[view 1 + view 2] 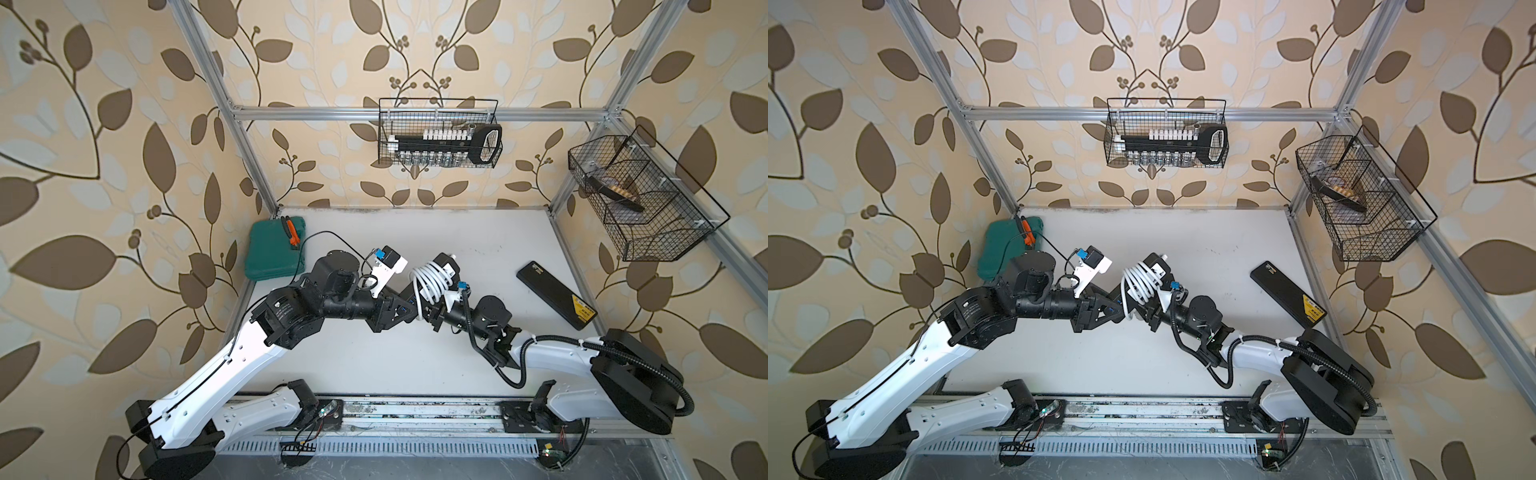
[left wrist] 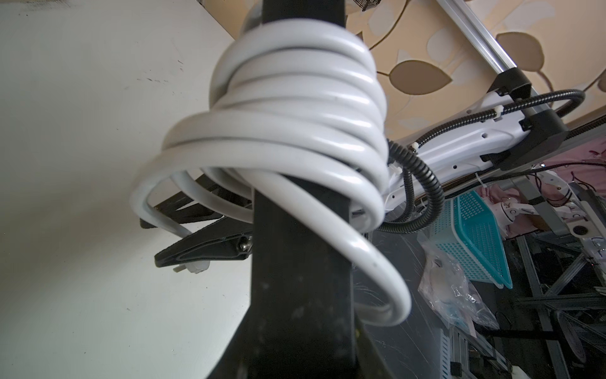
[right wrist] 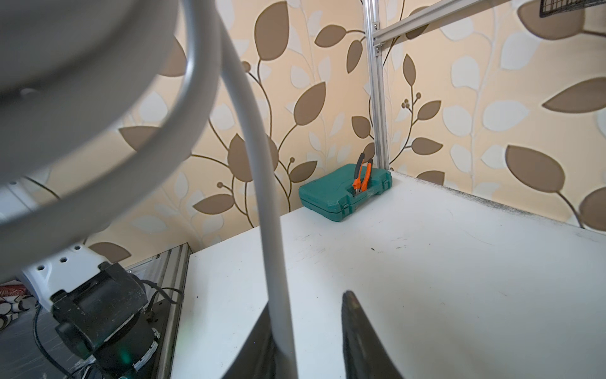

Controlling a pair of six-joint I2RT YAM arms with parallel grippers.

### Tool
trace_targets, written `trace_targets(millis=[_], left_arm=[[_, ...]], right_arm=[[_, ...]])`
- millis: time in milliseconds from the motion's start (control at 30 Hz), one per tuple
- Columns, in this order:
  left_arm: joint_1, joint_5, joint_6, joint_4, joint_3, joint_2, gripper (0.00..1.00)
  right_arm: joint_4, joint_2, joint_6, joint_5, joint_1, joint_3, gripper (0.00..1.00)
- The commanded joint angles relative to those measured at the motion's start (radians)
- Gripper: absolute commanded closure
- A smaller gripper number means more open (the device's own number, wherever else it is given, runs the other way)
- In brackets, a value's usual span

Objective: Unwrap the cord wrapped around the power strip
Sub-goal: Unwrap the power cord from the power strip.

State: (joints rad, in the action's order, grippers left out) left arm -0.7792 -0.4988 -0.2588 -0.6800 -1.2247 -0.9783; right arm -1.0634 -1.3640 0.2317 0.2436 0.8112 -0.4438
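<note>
Beyond the left tool [image 1: 405, 308], on its outer side, a green case [image 1: 274, 253] with orange pliers [image 1: 292, 232] lies on the desk [image 1: 478, 232], well apart from the work. That tool is pressed together on the bare end of the power strip [image 2: 295, 262], holding the black bar up off the desk, slanting away from its jaws.

Past the grip, the cord [image 2: 295, 108] winds round the bar in several close turns. The turns nearest the left tool are slack, two wide loops hanging off the bar.

On the bar's far side, the right tool [image 3: 310, 311] stands spread with one loose strand running between its fingers. The strand lies against one finger and a gap shows to the other, so nothing is pinched. Further out from the right tool, a flat black case [image 1: 557, 295] lies on the desk.

The bar looks rigid and fairly light, so a one-ended hold should carry it, though it may twist when the cord is pulled. The cord looks thick, glossy and springy, likely to keep its curl and slide through the pads. The loose strand seems the best place to take hold, squarely across the pads. The tight turns offer no gap to enter.
</note>
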Motion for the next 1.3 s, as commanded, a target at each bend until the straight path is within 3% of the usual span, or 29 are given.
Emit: trace_targets(millis=[0, 333, 467, 600, 733, 967, 1100, 1267], left_arm=[[-0.003, -0.046, 0.004, 0.097, -0.009, 0.024, 1.0], [-0.004, -0.054, 0.018, 0.076, -0.001, 0.033, 1.0], [-0.004, -0.156, 0.051, 0.075, 0.036, 0.061, 1.0], [-0.003, -0.252, 0.084, 0.059, 0.08, 0.082, 1.0], [-0.004, -0.264, 0.118, 0.034, 0.111, 0.092, 1.0], [-0.003, -0.136, 0.138, -0.018, 0.135, 0.074, 1.0], [0.022, -0.037, 0.105, -0.005, 0.145, 0.052, 1.0], [0.058, 0.065, 0.086, 0.003, 0.13, 0.009, 1.0]], right_arm=[[-0.002, 0.014, -0.019, 0.032, 0.003, -0.026, 0.7], [0.019, 0.022, -0.004, 0.065, -0.012, -0.037, 0.9], [0.041, 0.049, 0.057, 0.102, -0.075, -0.02, 0.95], [0.158, 0.125, 0.058, 0.148, -0.141, -0.018, 0.98], [0.358, 0.218, -0.025, 0.154, -0.172, -0.064, 0.99], [0.696, 0.378, -0.144, 0.094, -0.28, -0.158, 0.99], [0.878, 0.459, -0.23, 0.013, -0.283, -0.207, 0.99], [0.988, 0.562, -0.239, -0.031, -0.281, -0.208, 0.99]])
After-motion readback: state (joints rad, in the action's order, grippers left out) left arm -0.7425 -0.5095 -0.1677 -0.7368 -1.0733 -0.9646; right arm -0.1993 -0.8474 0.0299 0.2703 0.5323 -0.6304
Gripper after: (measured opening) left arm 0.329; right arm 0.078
